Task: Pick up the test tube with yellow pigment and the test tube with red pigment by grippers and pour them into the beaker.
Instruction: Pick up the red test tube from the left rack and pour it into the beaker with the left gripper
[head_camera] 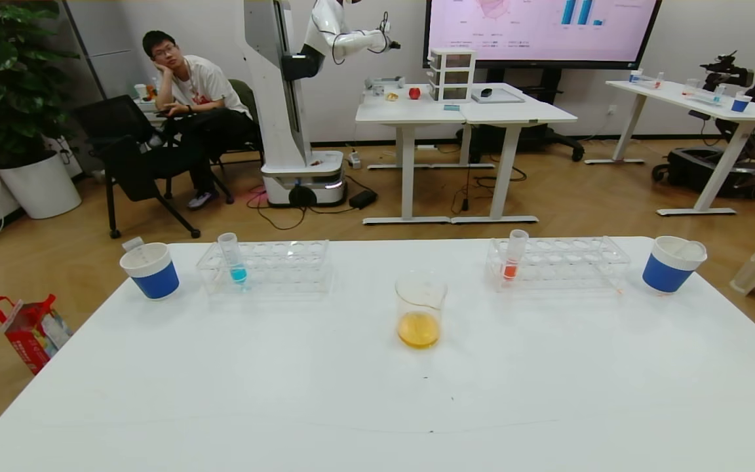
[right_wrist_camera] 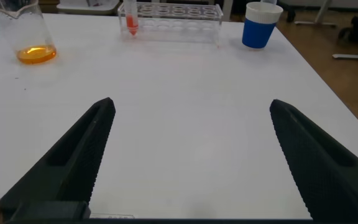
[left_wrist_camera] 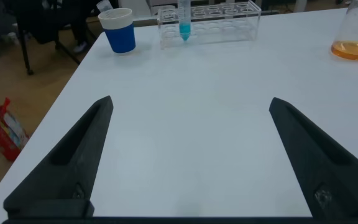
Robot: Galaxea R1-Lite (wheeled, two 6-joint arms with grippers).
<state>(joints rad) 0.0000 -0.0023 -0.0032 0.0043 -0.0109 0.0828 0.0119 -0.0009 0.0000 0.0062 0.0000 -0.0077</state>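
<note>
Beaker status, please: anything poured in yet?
Both pincers open, empty, over bare table. Beaker holds orange liquid. Red tube racked. Nothing blocking.

Smooth, matt white on the table [head_camera: 548,367], with only a soft sheen. The beaker [head_camera: 421,308] looks clear and glossy, catching light above its orange liquid. Both racks, left [head_camera: 286,265] and right [head_camera: 567,262], read as transparent hard plastic, shiny at the edges. The tube with blue liquid [head_camera: 233,257] and the test tube with red pigment [head_camera: 514,254] look like clear plastic too. The paper cups, one on the left [head_camera: 150,270] and one on the right [head_camera: 671,263], look matt. The left gripper [left_wrist_camera: 188,162] and right gripper [right_wrist_camera: 188,162] show dull black fingers, the right one's inner faces finely ribbed.
</note>
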